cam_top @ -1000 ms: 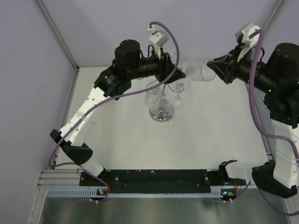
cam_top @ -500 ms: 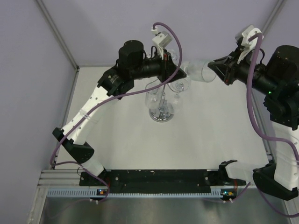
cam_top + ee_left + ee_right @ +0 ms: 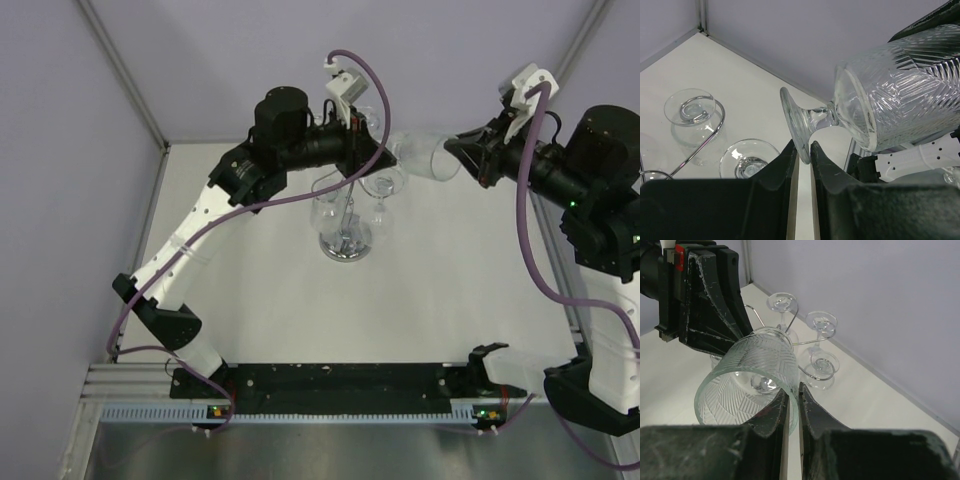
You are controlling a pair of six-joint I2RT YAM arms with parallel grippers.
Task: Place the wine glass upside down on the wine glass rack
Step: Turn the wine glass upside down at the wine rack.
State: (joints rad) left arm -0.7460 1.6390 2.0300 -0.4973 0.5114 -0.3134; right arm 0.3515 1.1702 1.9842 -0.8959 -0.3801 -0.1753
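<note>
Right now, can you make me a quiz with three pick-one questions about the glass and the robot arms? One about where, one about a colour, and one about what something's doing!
1. Where is the wine glass? A in the air beside the wine glass rack; B hanging on it; C underneath it.
2. What colour are the long cables? A green; B purple; C orange.
3. What are the left fingers doing? A spread wide open; B shut on nothing; C pinching the glass's foot.

Answers:
1 A, the left fingers and the right fingers hold it up on its side.
2 B, every long cable in view is purple.
3 C, the foot's edge sits squeezed between them.
</note>
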